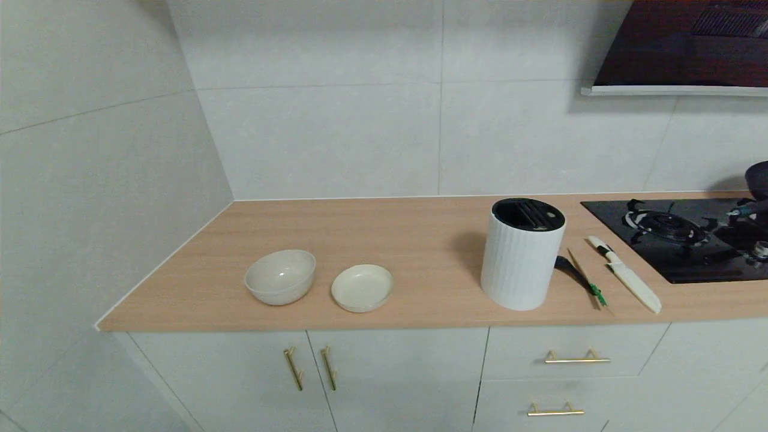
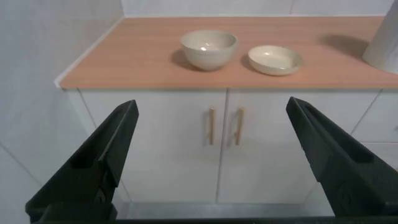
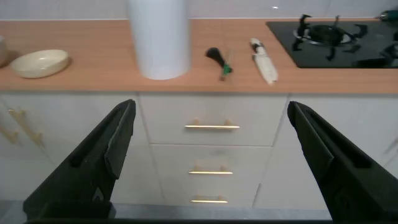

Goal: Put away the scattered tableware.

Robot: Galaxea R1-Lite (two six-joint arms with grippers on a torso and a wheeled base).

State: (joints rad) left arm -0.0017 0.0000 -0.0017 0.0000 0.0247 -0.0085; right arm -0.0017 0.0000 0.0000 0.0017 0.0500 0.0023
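On the wooden counter (image 1: 408, 240) a cream bowl (image 1: 280, 276) (image 2: 208, 48) sits left of a shallow cream dish (image 1: 362, 287) (image 2: 274, 60) (image 3: 39, 63). A white ribbed utensil holder (image 1: 521, 254) (image 3: 158, 37) with a black slotted top stands to the right. Beside it lie a black spoon with a green handle (image 1: 581, 278) (image 3: 219, 60), a chopstick (image 1: 585, 277) and a white knife (image 1: 625, 274) (image 3: 263, 58). My left gripper (image 2: 211, 162) is open, low in front of the cabinet doors. My right gripper (image 3: 211, 162) is open, low in front of the drawers.
A black gas hob (image 1: 684, 237) (image 3: 333, 40) lies at the counter's right end under a range hood (image 1: 678, 48). Tiled walls close the back and left. Below the counter are cabinet doors (image 2: 186, 143) and drawers (image 3: 211, 121) with gold handles.
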